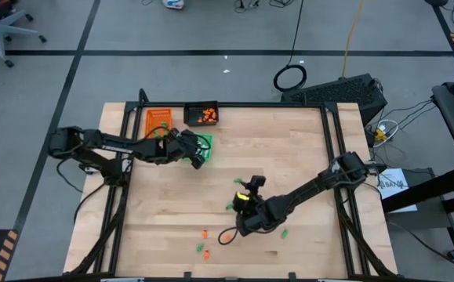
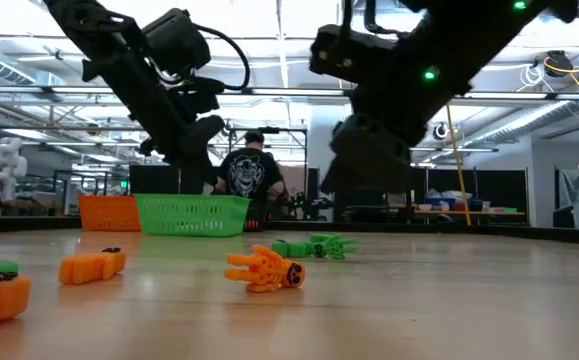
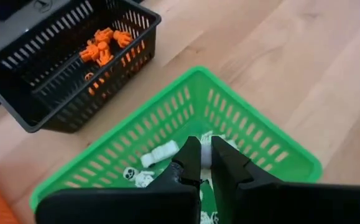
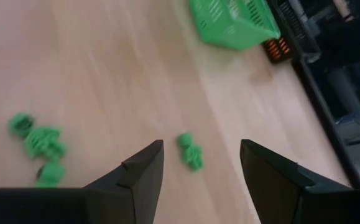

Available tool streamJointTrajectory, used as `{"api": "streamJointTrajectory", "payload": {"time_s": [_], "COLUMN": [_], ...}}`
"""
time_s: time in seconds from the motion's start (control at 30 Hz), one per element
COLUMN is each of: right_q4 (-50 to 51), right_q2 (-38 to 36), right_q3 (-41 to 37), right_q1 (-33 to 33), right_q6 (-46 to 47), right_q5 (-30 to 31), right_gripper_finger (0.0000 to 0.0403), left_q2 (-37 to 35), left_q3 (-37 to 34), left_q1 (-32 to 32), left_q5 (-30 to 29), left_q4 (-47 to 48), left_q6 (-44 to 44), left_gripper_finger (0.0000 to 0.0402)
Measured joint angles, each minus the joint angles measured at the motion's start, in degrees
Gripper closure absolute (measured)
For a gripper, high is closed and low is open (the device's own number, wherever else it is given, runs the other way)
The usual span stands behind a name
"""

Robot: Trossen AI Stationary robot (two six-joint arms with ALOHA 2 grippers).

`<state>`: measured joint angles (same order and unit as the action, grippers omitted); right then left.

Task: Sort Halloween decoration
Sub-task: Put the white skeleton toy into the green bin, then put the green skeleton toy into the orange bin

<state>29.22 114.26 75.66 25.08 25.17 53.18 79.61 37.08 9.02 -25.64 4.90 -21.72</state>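
My left gripper (image 1: 199,154) hangs over the green basket (image 3: 254,130), shut on a tiny white decoration piece (image 3: 206,155). Other white pieces (image 3: 160,153) lie in that basket. The black tray (image 3: 55,93) beside it holds orange pieces (image 3: 102,46). My right gripper (image 4: 201,165) stands open near the table's middle, above a loose green piece (image 4: 190,151) that lies on the wood. More green pieces (image 4: 40,146) lie beside it. Orange pieces (image 2: 264,268) and green pieces (image 2: 314,245) are scattered toward the near edge. My left gripper pinches the white piece (image 3: 206,160) between its two fingertips, slanting down from the table's left side. Only a sliver of white shows in the narrow gap, so which part it has cannot be told. The piece is lifted clear above the green basket's floor.
An orange tray (image 1: 157,119) stands at the far left beside the black tray (image 1: 201,114). Loose pieces lie near the front edge, orange (image 1: 205,233) and green (image 1: 284,233). A person (image 2: 252,172) stands beyond the far edge. Bare wood spreads at the right.
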Motion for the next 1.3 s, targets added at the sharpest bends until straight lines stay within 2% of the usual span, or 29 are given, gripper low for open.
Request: {"api": "streamJointTrajectory", "payload": {"time_s": [0.1,0.23,0.33,0.43,0.6,0.7,0.87,1.13,1.3], "right_q4": [1.66,1.76,2.14,4.52,13.32,18.56,25.47,26.61,23.19], "right_q2": [0.0,0.0,0.0,-0.15,-3.06,-5.11,-8.04,-10.99,-11.02], "right_q3": [0.0,0.0,0.0,0.0,0.0,-0.02,-0.02,-0.02,-1.36], "right_q1": [0.84,2.04,3.1,4.42,6.7,8.39,11.02,13.65,15.91], "right_q6": [3.06,5.69,6.05,5.27,8.59,10.38,7.26,10.54,14.6], "right_q5": [-0.89,-0.95,-0.96,-2.6,-7.95,-8.45,-8.54,-9.93,-9.64], "right_gripper_finger": [0.0206,0.0206,0.0206,0.0206,0.0206,0.0206,0.0206,0.0206,0.0206], "left_q2": [0.41,0.38,0.38,-0.06,-0.26,0.42,2.94,14.35,21.37], "left_q3": [0.0,0.0,0.0,0.0,0.0,0.04,0.04,0.04,1.79], "left_q1": [0.43,1.18,1.08,-0.34,-8.13,-14.2,-23.32,-31.91,-34.82], "left_q5": [-0.87,-1.23,-1.24,-1.38,-1.41,-1.35,-1.37,-2.08,-5.18], "left_q4": [0.32,0.41,0.01,-1.28,-7.65,-12.53,-20.2,-37.71,-40.58], "left_q6": [-0.06,0.04,1.1,-1.81,-0.56,2.3,4.7,5.78,5.97], "left_gripper_finger": [0.037,0.0322,0.029,0.0273,0.027,0.027,0.027,0.027,0.027]}}
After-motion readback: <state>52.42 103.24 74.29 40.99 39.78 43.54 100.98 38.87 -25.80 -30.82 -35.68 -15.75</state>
